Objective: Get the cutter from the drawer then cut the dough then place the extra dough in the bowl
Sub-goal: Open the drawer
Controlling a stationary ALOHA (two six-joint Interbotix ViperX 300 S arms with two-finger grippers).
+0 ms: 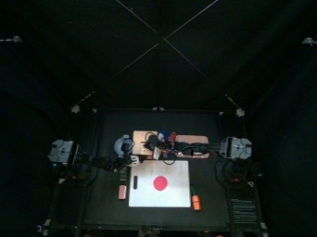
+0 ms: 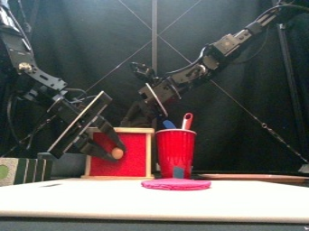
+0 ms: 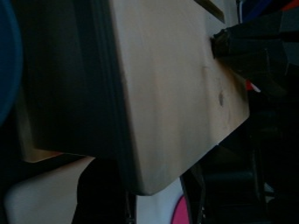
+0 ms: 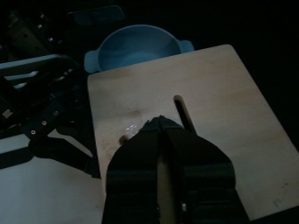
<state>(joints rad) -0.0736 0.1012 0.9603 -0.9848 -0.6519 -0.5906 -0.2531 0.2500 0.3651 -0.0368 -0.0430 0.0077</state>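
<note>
Cutter not seen in any view; it is judged to lie inside the shut drawer.

Top view: the red dough [image 1: 158, 180] is found uncut on the white board [image 1: 158, 198]. Behind it, the wooden box [image 1: 188, 145] and the blue-grey bowl [image 1: 124, 145] are approached by both arms.

Front view: the red drawer front [image 2: 121, 155] is seen flush with its frame. The left pincer [image 2: 97, 135] is set at the drawer's round knob. A red cup [image 2: 175, 153] with toy knives is placed just beside the box.

Left wrist view: the drawer's knob is between the jaws.

Right wrist view: the right pincer [image 4: 162, 131] is pressed together, with its tips on the box top beside the slot.

Risks noted:
- If the right hold is loose, the box may be dragged or tipped when the drawer is worked.
- The right tips may skid off the wood.
- The cup may be knocked over by the right arm.
</note>
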